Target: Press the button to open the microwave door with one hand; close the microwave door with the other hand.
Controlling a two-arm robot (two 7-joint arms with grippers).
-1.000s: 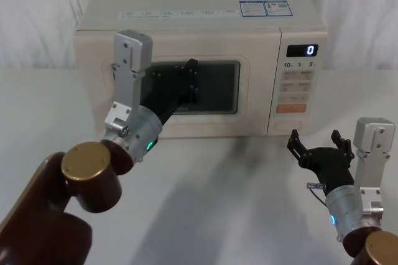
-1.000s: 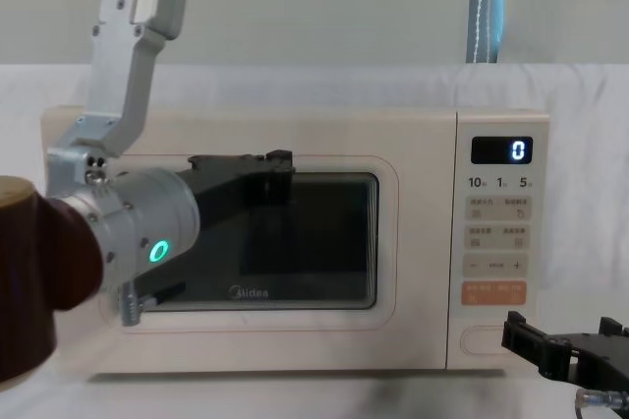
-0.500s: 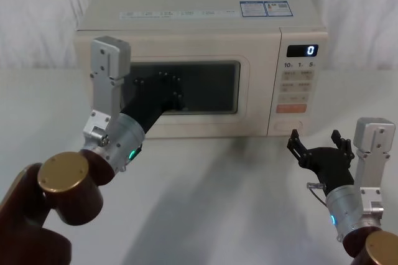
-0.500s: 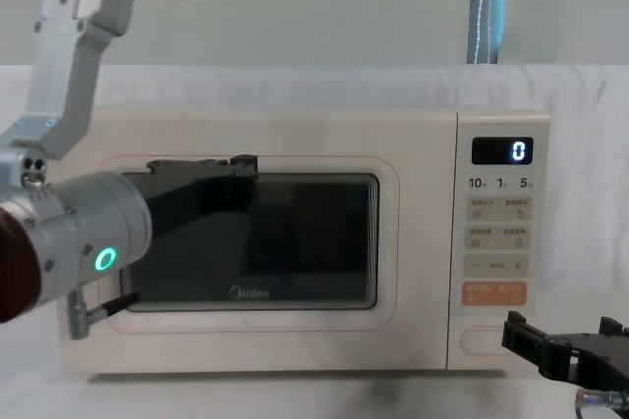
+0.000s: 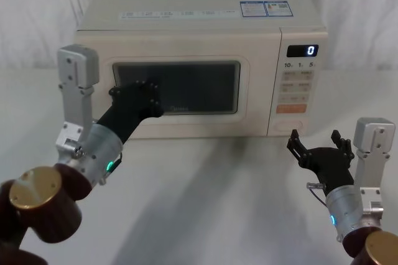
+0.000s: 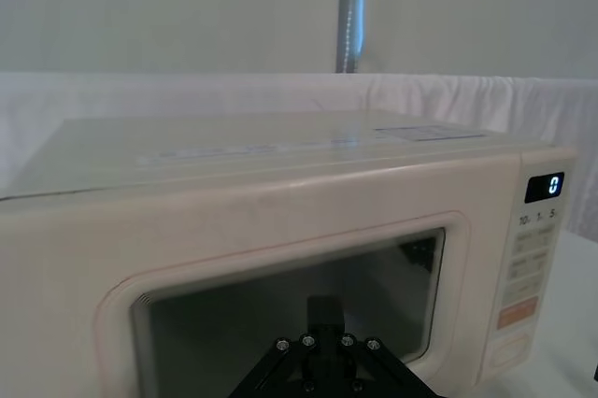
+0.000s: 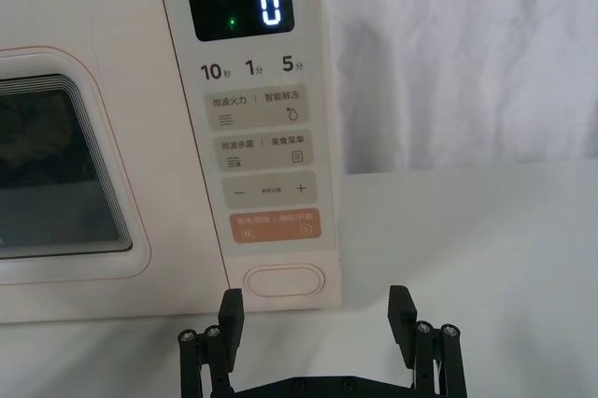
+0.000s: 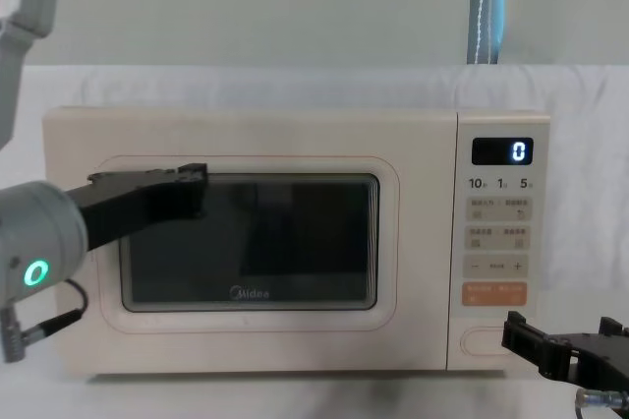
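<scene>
Left tool [image 5: 138, 95], fingers together, fronts the shut microwave door [image 5: 205, 88]; right tool [image 5: 317, 147], spread, faces the button [image 7: 283, 280].

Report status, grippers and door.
Left gripper at the microwave door, which sits shut. Right gripper open, below the button. Nothing in the way.

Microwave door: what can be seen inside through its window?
The microwave door is shut. Its dark glass window shows only darkness and reflections; any contents cannot be made out. The left gripper covers the window's left part in the head view.
</scene>
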